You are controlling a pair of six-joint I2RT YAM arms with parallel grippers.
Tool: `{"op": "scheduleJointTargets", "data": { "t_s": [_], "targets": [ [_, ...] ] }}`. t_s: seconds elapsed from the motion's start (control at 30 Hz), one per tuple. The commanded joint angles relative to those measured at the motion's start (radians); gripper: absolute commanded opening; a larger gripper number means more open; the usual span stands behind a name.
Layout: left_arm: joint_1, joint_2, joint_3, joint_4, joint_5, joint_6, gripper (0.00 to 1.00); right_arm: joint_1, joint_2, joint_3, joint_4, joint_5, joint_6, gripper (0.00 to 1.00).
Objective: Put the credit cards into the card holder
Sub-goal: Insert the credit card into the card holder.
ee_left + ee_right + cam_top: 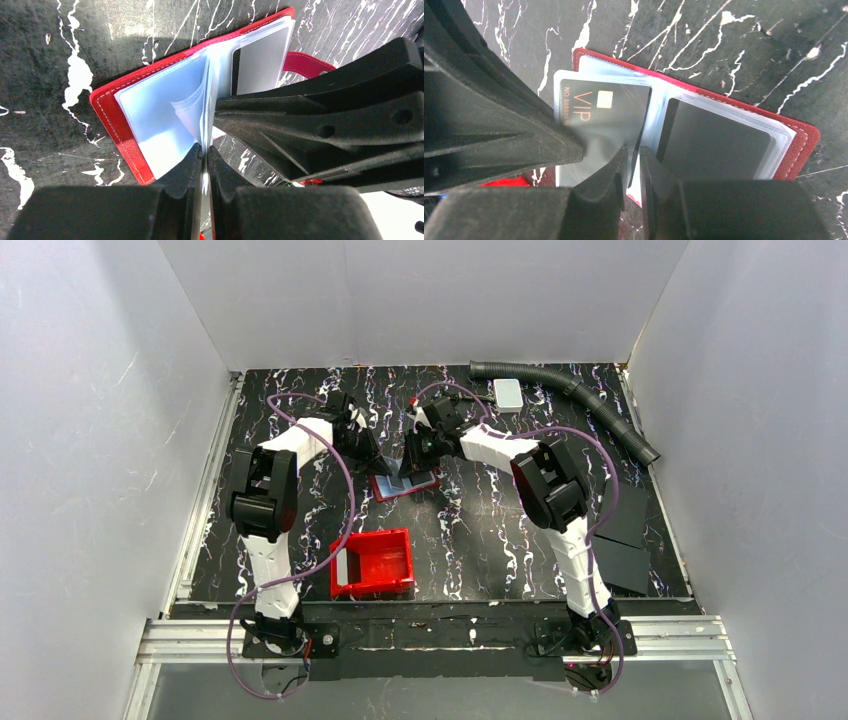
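Observation:
The card holder (388, 487) lies open on the table, red with clear plastic sleeves; it also shows in the left wrist view (112, 112) and the right wrist view (801, 137). My left gripper (205, 150) is shut on the edge of a raised sleeve page (192, 107). My right gripper (634, 155) is opening at the lower corner of a dark credit card marked VIP (599, 112), which stands at the mouth of a left-hand sleeve. A second dark card sits in the right-hand sleeve. In the left wrist view that card (260, 60) looks pale grey.
A bright red plastic bin (375, 562) stands in front of the wallet, near the arm bases. A white block (508, 393) and a grey ribbed hose (575, 392) lie at the back right. Black flat sheets (622, 540) lie at the right edge.

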Motion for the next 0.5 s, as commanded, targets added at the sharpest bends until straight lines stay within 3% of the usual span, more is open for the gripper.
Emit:
{"op": "scheduleJointTargets", "data": {
  "t_s": [0.0, 0.23, 0.47],
  "targets": [
    [-0.006, -0.020, 0.045, -0.059, -0.020, 0.026, 0.04, 0.017, -0.064, 0.007, -0.078, 0.046, -0.128, 0.29],
    [-0.006, -0.012, 0.063, -0.080, -0.029, 0.034, 0.02, 0.043, -0.239, -0.177, 0.042, 0.159, -0.328, 0.50],
    [-0.006, -0.003, 0.066, -0.087, -0.029, 0.036, 0.01, 0.106, -0.437, -0.570, 0.596, 0.180, -0.553, 0.53]
  ]
}}
